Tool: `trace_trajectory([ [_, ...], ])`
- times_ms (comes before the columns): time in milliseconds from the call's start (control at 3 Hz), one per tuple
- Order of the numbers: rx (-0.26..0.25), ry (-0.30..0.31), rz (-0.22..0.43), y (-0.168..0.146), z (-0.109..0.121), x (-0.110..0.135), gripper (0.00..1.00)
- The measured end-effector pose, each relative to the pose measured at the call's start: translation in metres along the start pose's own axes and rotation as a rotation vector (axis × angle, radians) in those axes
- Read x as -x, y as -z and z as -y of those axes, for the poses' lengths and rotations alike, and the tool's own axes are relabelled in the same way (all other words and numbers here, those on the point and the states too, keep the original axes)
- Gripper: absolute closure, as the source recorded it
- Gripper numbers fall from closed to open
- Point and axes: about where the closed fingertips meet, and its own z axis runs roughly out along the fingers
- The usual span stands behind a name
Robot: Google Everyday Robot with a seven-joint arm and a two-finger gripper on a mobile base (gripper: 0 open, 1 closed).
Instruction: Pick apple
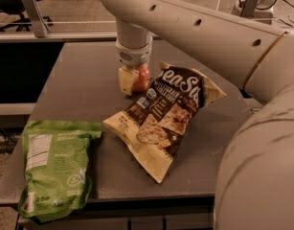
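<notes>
The apple [143, 77] is small, round and red-orange. It sits on the grey table [79, 80] toward the back, just left of the top of the brown snack bag [163, 111]. My gripper [134, 80] hangs straight down from the pale arm [194, 28] and is right at the apple, low over the table. It covers the apple's left side, so only a narrow part of the apple shows.
The brown and cream snack bag lies diagonally across the table's middle, its upper edge close to the apple. A green snack bag [55, 164] lies at the front left corner. The arm's large pale links fill the right side of the view.
</notes>
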Motion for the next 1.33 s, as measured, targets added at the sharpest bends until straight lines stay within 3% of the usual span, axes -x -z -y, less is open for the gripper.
trace_trajectory([
  [333,0.051,0.010,0.116,0.020,0.002,0.000,0.88],
  [667,0.110,0.014,0.253,0.049,0.007,0.003,1.00],
  [1000,0.149,0.031,0.391,0.087,0.014,0.020,1.00],
  [1333,0.149,0.031,0.393,0.088,0.014,0.020,1.00],
])
